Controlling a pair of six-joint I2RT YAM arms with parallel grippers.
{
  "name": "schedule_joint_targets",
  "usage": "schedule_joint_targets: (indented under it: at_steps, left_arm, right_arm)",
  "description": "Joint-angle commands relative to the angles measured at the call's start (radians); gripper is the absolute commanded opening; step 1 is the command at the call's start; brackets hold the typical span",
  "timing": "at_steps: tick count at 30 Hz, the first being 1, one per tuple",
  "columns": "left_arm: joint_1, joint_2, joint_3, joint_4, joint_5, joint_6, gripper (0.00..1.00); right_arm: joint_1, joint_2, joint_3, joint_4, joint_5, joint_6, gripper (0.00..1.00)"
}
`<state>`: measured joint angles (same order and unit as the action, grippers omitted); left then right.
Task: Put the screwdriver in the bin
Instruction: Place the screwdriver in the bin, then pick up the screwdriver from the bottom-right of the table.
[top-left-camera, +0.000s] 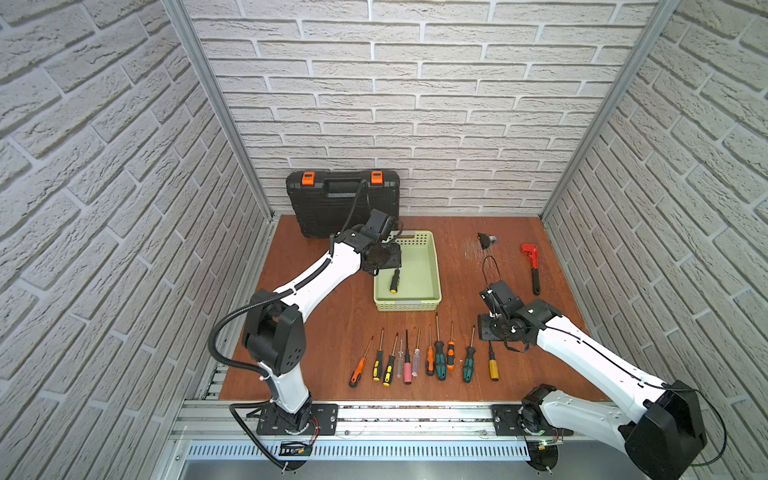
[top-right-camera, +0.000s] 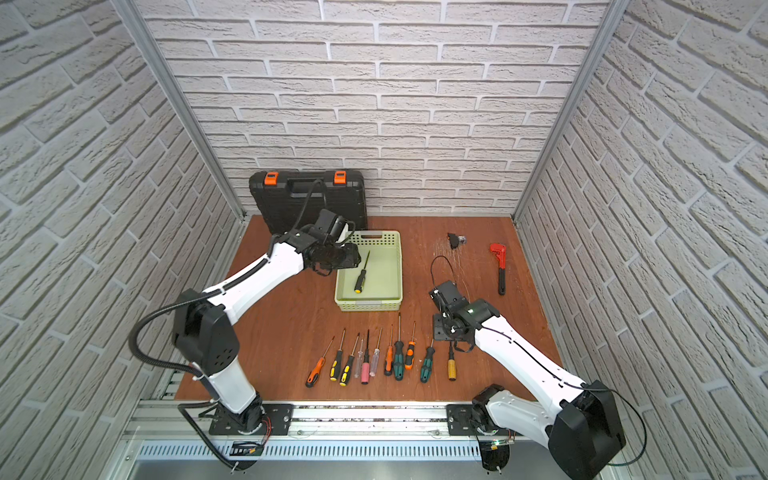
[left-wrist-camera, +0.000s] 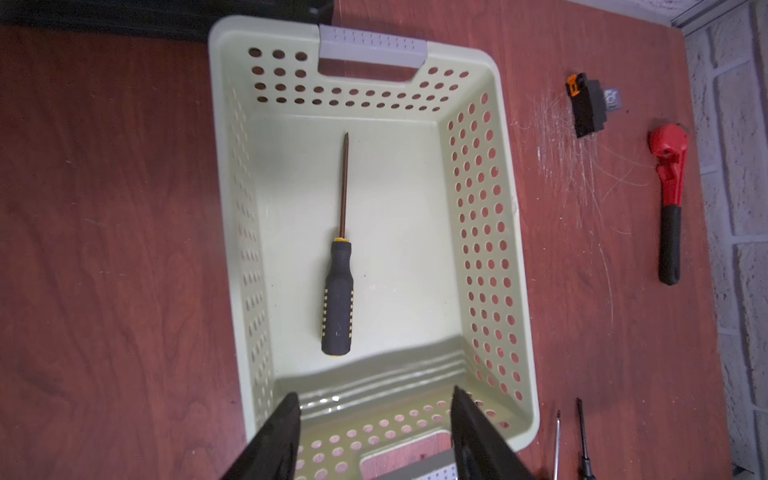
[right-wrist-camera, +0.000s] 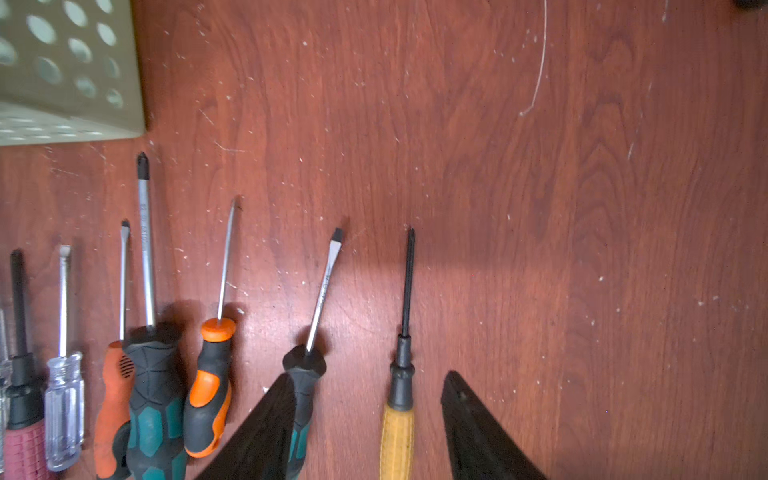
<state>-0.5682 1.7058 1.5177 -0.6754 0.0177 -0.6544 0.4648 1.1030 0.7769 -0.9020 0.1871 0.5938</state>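
Smooth plastic bin (faintly glossy) on scratched wood-grain table — screwdriver handle matt, shaft metal.

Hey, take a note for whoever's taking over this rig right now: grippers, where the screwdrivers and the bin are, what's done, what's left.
Left gripper: open, empty, above the bin.
Right gripper: open, above the yellow-handled screwdriver, not closed on it.
Done: one black-and-yellow screwdriver lies flat in the bin.
Left: the yellow-handled screwdriver, likely next, then the other screwdrivers in the row on the table.
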Motion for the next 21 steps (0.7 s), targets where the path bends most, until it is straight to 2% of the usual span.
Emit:
schedule_joint_targets:
  at_steps: [1,6,13,17,21]
  left_arm:
    - [-0.002,-0.062,-0.063,0.017,-0.074,0.006,0.59]
    - [0.005,-0.153,-0.123,0.02,-0.111,-0.004,0.59]
    - [0.019,-0.203,-0.162,0.017,-0.138,-0.023,0.6]
    - [0.036,-0.23,-0.184,0.0,-0.176,-0.027,0.6]
    - [0.062,-0.256,-0.222,0.009,-0.175,-0.036,0.6]
  right_arm:
    - [0.01,-0.025,-0.023,-0.093,0.016,0.108,0.55]
    - [0.015,-0.094,-0.107,-0.09,-0.024,0.194,0.63]
    - [0.017,-0.032,-0.214,0.018,-0.056,0.21,0.53]
    - [0.015,-0.052,-0.228,0.039,-0.041,0.202,0.52]
    - [0.015,0.002,-0.221,0.072,-0.065,0.185,0.51]
